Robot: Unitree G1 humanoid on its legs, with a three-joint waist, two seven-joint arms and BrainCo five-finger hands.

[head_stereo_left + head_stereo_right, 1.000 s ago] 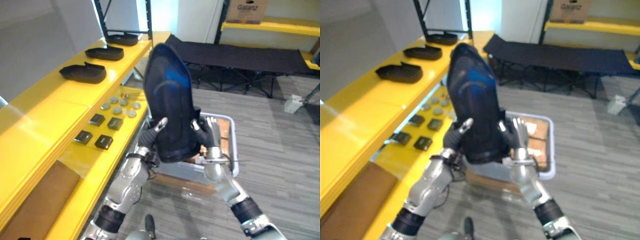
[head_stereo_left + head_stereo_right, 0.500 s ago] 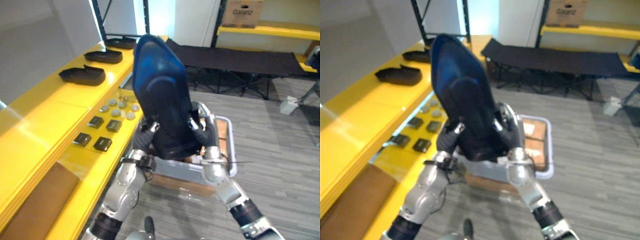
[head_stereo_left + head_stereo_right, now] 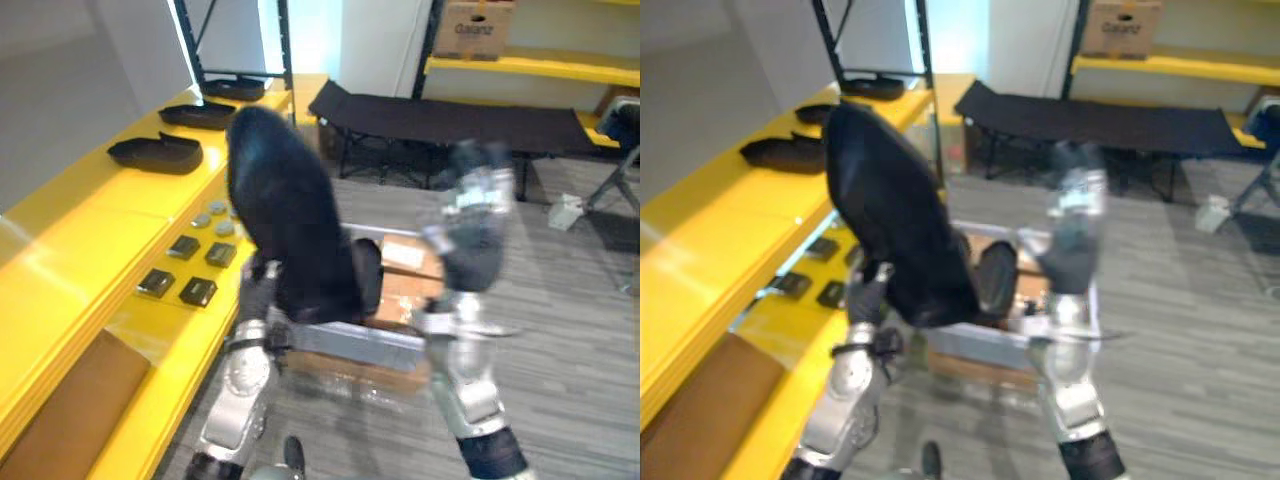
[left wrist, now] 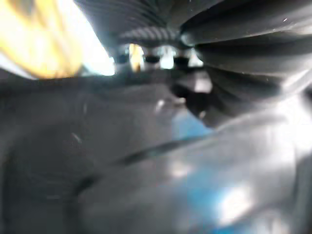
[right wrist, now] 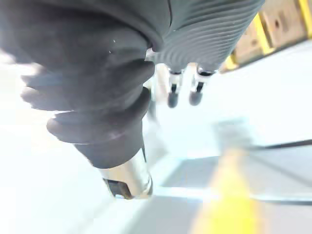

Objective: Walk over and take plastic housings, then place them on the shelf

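Left robot hand [image 3: 258, 295] is clenched round the lower end of a large black plastic housing [image 3: 285, 225]. It holds the housing upright in the air, with the top leaning toward the yellow shelf [image 3: 70, 230] on the robot's left. In the left wrist view the housing's dark glossy surface sits close against the hand.

Right robot hand [image 3: 470, 235] is lifted clear of the housing and well apart from it, fingers relaxed and grasping nothing. The left forearm rises steeply from below. The right forearm stands almost vertical.

Below both hands is a grey bin [image 3: 370, 345] with another dark piece [image 3: 365, 275] standing in it. Three more housings [image 3: 155, 152] lie in a row on the shelf's top board, and small parts [image 3: 180, 285] lie on the board beneath.

The pick-up looks done. Setting this housing on the shelf is still to do, and the bin may hold more.
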